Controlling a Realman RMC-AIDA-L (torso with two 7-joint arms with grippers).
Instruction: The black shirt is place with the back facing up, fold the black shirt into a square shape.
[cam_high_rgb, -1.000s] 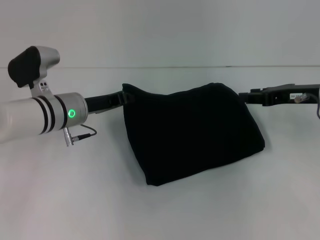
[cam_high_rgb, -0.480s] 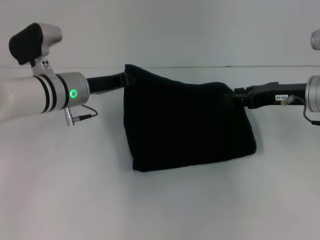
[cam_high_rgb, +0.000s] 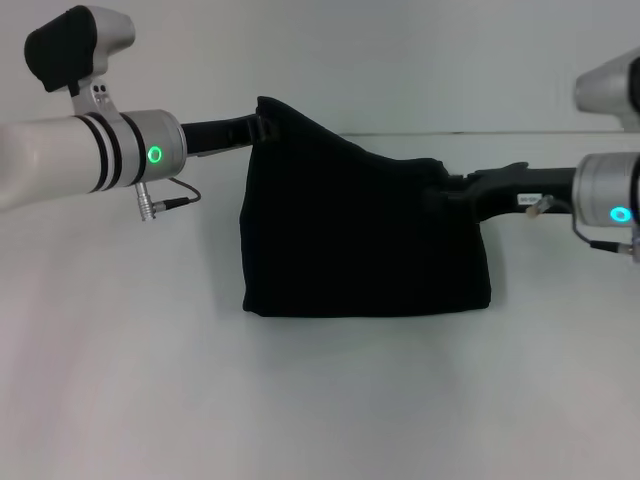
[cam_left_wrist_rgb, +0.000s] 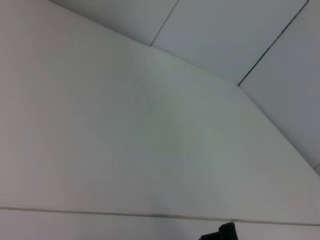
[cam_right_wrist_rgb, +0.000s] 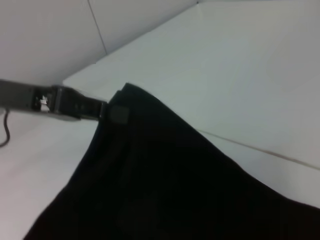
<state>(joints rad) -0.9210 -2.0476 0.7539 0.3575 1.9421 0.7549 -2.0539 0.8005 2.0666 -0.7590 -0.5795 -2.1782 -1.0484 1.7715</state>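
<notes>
The left arm has risen and both have drawn closer together, lifting the black shirt higher. Left tool pinches its upper left corner, right tool is part open at its upper right corner. Its lower edge rests mid-worktop.

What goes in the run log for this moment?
left tool: shut on black shirt | right tool: part open at black shirt | shirt lifted, lower edge on table

black shirt lifted, apparently squarer, left pincer higher
</notes>
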